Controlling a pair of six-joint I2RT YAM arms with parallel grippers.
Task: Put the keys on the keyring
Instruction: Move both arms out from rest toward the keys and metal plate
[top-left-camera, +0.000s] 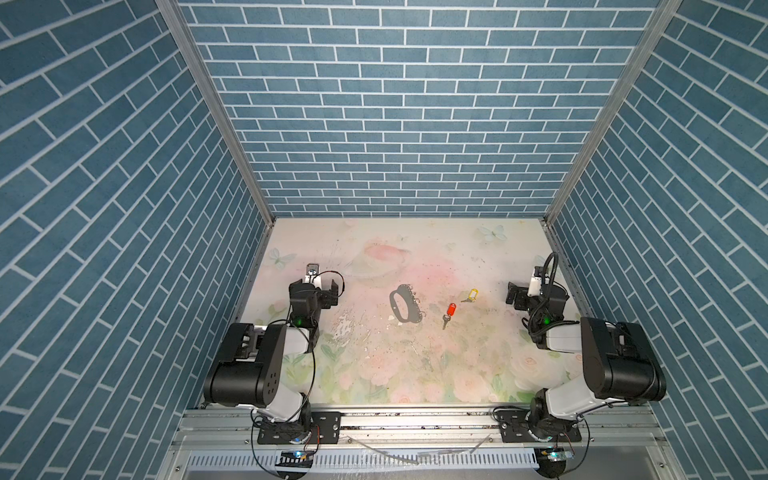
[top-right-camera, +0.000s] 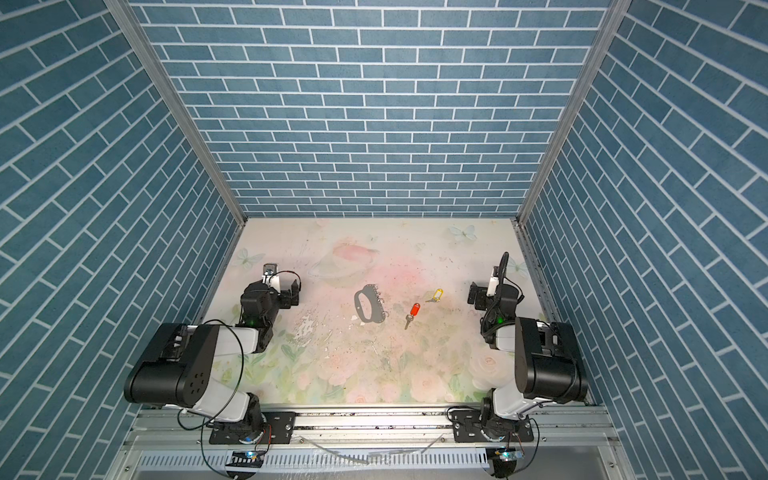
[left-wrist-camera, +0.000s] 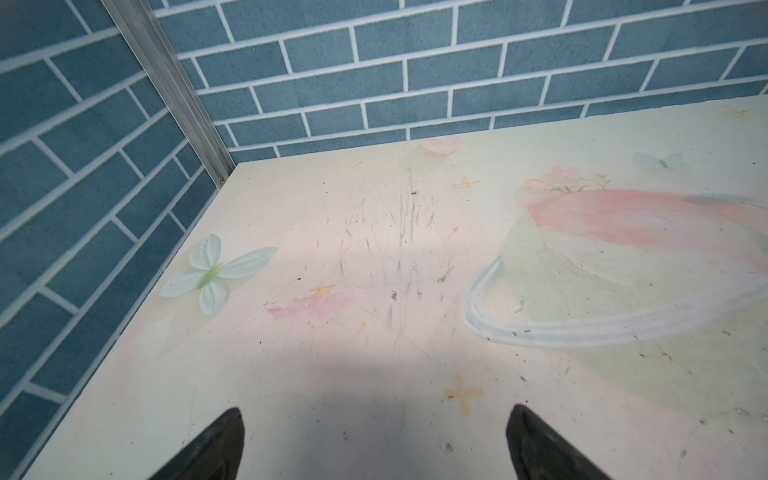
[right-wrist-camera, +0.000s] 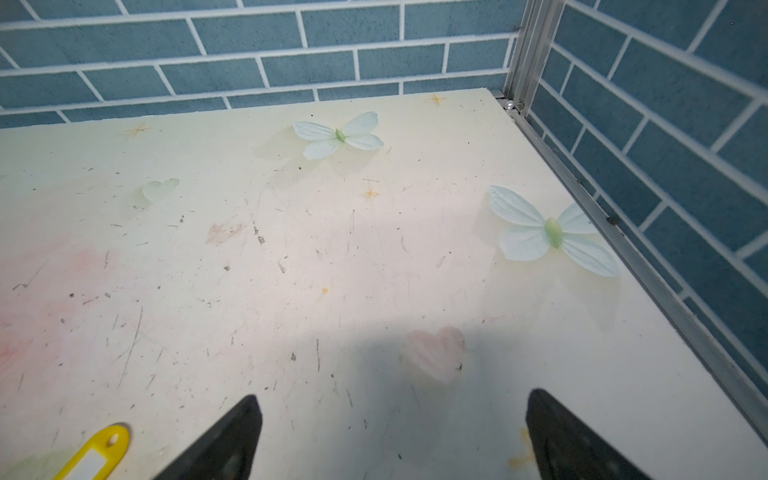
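Hanging spread and empty, ready for pickup, left gripper (left-wrist-camera: 376, 409) and right gripper (right-wrist-camera: 394, 395) are flanking the black oval strap keyring (top-left-camera: 404, 304); red-tagged silver key (top-left-camera: 449, 313) and yellow-tagged silver key (top-left-camera: 470, 296) are lying at its three o'clock.

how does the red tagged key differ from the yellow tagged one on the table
Tag colour: the red-tagged key has a red tag, the yellow-tagged key a yellow one. Place: the red-tagged key lies nearer the keyring; the yellow-tagged key lies farther back, nearer the right end effector. Both lie loose on the table, off the keyring.
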